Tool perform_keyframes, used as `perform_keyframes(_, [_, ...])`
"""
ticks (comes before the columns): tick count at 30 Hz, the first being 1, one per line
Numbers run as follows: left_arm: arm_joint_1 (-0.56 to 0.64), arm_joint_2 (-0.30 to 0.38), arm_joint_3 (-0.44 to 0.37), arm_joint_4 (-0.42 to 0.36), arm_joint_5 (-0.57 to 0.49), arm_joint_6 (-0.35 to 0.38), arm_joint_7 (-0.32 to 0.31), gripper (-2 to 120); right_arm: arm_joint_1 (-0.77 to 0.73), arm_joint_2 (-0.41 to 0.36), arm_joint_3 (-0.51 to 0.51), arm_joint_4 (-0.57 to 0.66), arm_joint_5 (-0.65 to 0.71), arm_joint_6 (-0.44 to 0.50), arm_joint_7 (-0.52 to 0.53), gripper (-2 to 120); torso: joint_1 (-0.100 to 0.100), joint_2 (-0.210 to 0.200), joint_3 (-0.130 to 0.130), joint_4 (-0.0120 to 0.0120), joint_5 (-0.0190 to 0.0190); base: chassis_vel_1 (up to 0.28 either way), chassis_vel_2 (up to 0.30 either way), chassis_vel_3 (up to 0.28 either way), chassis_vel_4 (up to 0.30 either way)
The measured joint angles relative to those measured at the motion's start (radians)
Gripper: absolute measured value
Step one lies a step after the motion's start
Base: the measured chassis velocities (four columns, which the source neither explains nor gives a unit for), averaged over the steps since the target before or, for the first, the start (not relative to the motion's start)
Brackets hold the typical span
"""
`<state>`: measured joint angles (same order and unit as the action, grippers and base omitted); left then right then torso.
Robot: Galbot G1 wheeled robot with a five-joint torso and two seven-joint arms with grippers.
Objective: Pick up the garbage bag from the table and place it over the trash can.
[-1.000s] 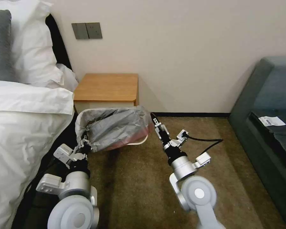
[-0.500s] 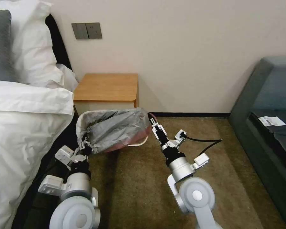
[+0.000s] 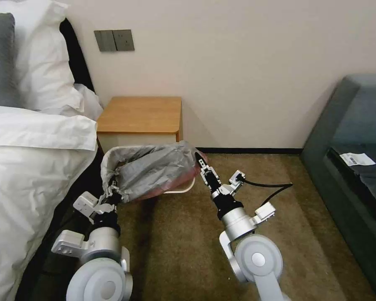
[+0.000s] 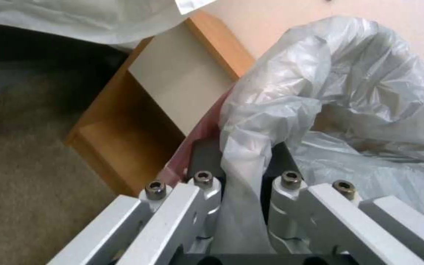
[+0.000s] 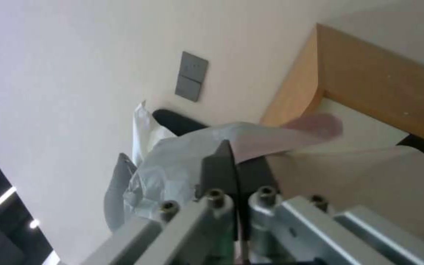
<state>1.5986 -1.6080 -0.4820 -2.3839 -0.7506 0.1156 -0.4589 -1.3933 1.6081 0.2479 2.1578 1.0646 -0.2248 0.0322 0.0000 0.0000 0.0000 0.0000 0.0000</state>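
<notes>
The garbage bag [image 3: 152,171], grey and crinkly with a pink-red band, is stretched over the trash can, whose cream rim [image 3: 184,188] peeks out at the near right corner. My left gripper [image 3: 113,195] is shut on the bag's near left edge. In the left wrist view, a wad of the bag [image 4: 359,92] is pinched in the left gripper [image 4: 244,165]. My right gripper [image 3: 200,161] is shut on the bag's right edge. The right wrist view shows the right gripper [image 5: 236,167] clamping the bag [image 5: 173,169] near its pink band [image 5: 313,127]. The table [image 3: 140,113] stands just behind the can.
A bed with white bedding [image 3: 33,167] runs along the left, close to my left arm. A dark green sofa [image 3: 355,159] stands at the right. Brown carpet [image 3: 175,242] lies open between my arms. A black cable [image 3: 271,186] loops off the right wrist.
My right gripper has closed on the bag edge. My left gripper has barely moved. The bag still sits over the can's rim.
</notes>
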Motion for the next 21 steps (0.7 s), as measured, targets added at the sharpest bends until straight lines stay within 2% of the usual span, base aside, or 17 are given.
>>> perform_keyframes(14, [-0.007,0.000,0.000,0.008,-0.002,0.005,-0.010,9,-0.034,0.000,-0.011,0.042,-0.013,0.004,-0.001,0,0.000,0.000,0.000,0.0000,0.0000,0.000,0.000,0.000,0.000])
perform_keyframes(21, [-0.014,0.000,-0.006,0.009,-0.008,0.009,-0.019,9,-0.080,-0.002,-0.017,0.076,-0.080,-0.039,0.054,0,0.000,0.000,0.000,0.0001,0.0000,0.000,0.000,0.000,0.000])
